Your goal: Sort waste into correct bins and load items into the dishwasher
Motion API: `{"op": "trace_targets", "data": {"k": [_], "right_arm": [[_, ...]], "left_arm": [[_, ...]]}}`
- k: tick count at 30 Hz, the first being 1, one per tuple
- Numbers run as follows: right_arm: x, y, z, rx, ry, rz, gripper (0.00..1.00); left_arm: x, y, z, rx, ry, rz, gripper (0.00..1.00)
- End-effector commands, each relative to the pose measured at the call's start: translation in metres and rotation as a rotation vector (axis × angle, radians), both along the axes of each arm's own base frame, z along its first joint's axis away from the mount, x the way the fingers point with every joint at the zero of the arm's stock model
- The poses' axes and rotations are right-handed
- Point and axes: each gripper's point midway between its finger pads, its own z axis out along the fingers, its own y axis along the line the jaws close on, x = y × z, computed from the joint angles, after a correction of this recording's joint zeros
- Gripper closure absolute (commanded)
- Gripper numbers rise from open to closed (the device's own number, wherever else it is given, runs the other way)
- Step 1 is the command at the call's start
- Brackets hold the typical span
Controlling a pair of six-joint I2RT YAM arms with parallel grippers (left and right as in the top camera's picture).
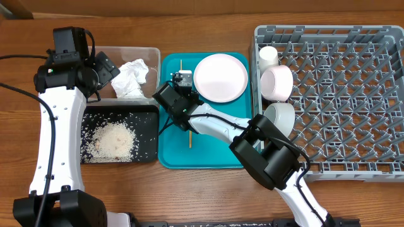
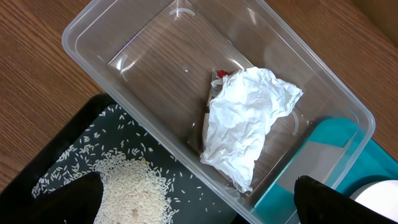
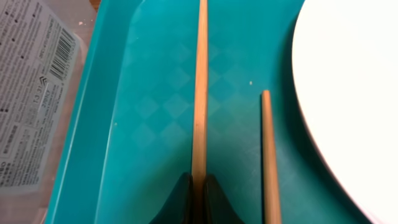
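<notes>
– Chopstick (image 3: pixel 199 87): thin, straight, pale wood. Our right gripper (image 3: pixel 198 186) has its two dark fingers pressed together on it, one on each flank.

– And where does it lie?

– On or just above the teal tray (image 3: pixel 155 124). We cannot tell whether it has left the surface. From the jaws it runs toward twelve o'clock.

– How do we expect it to handle?

– We judge it light and stiff, but smooth and narrow, so it may swivel or slip in a two-point pinch. A hold near mid-length would balance best. From overhead the wrist hides how far along we have it.

– What sits around it?

– At three o'clock, close beside but apart, lies the second chopstick (image 3: pixel 266 155), of the same wood with a blunt end. Beyond that, also at three o'clock, is the plate (image 3: pixel 348 93), round, glossy and pale, and probably breakable. The tray itself is smooth plastic with a faint chequer and a raised rim. At nine o'clock stands the clear tub (image 1: pixel 136 55). It holds the soft, crumpled tissue (image 2: pixel 249 118) with a scrap of red wrapper (image 2: pixel 222 73) at its edge. At the tub's six o'clock the black tray (image 1: pixel 88 113) carries loose rice (image 2: pixel 134 186).

– Our other arm?

– The left gripper (image 2: pixel 199 196) hangs over the tub, fingers spread wide, holding nothing.

– And where should the chopstick go?

– To the grey dish rack (image 1: pixel 353 94), at three o'clock of the teal tray. It is hard plastic with a grid of pegs. The cup (image 1: pixel 268 55), a pinkish bowl (image 1: pixel 278 83) and a paler bowl (image 1: pixel 281 116) line its nine o'clock side.
</notes>
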Motion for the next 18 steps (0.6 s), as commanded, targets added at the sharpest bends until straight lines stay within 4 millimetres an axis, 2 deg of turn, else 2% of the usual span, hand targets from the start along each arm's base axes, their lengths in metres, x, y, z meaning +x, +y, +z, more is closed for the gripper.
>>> {"op": "trace_targets", "data": {"k": [1, 5, 7, 9, 14, 18], "right_arm": [[0.004, 0.011, 0.022, 0.025, -0.032, 0.063, 0.96], [0.006, 0.021, 0.081, 0.111, -0.091, 0.096, 0.96], [0.006, 0.018, 0.115, 0.148, -0.126, 0.094, 0.96], [0.004, 0.011, 0.140, 0.165, -0.141, 0.090, 0.96], [-0.007, -0.022, 0.184, 0.083, -0.144, 0.135, 0.96], [-0.013, -0.071, 0.194, -0.025, -0.078, 0.118, 0.96]], "left_arm": [[0.002, 0.001, 0.003, -0.009, -0.010, 0.012, 0.00], [0.002, 0.001, 0.003, -0.009, -0.009, 0.012, 0.00], [0.002, 0.001, 0.003, -0.009, -0.009, 0.012, 0.00], [0.002, 0.001, 0.003, -0.009, -0.010, 0.012, 0.00], [0.002, 0.001, 0.003, -0.009, -0.009, 0.012, 0.00], [0.002, 0.001, 0.003, -0.009, -0.010, 0.012, 0.00]]}}
